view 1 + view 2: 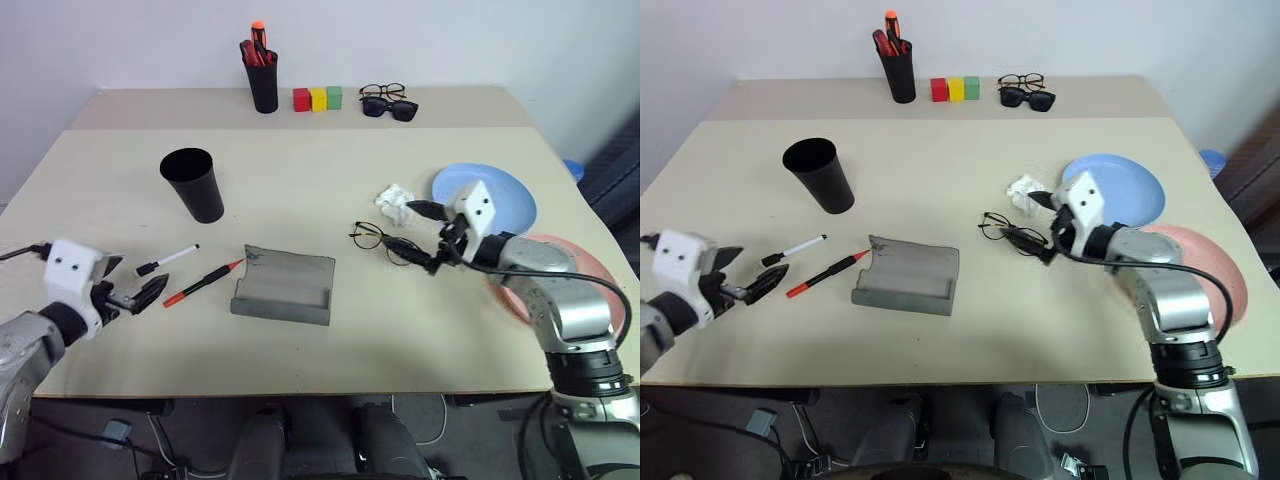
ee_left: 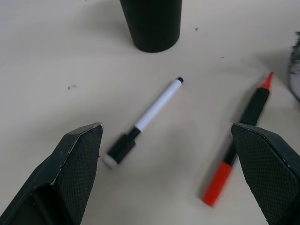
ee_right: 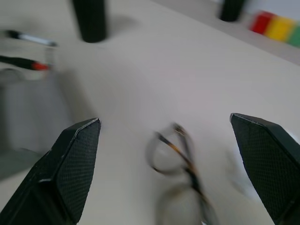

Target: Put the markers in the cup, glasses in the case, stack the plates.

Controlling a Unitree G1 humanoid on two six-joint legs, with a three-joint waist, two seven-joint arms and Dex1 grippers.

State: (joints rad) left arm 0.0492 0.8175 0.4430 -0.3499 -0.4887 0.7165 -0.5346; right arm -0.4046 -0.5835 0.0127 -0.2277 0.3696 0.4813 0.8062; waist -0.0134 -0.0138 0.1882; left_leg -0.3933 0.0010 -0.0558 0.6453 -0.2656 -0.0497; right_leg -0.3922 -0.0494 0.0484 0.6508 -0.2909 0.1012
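Two markers lie on the table near its front left: a white one with a black cap (image 2: pixel 150 112) and a black one with red ends. My left gripper (image 1: pixel 135 287) stands open just in front of them, touching neither. The black cup (image 1: pixel 193 183) stands upright behind them. The grey case (image 1: pixel 285 285) lies open at centre. Thin black-rimmed glasses (image 1: pixel 380 240) lie right of it, and my right gripper (image 1: pixel 418 233) stands open just beside them, empty. The light blue plate (image 1: pixel 505 195) and the pink plate (image 1: pixel 590 265) lie side by side at right, behind that arm.
A crumpled white tissue (image 1: pixel 395 203) lies between the glasses and the blue plate. At the back stand a black cylinder of red and orange pens (image 1: pixel 263 70), three coloured blocks (image 1: pixel 318 98), dark sunglasses (image 1: pixel 395 108) and another clear pair (image 1: pixel 382 91).
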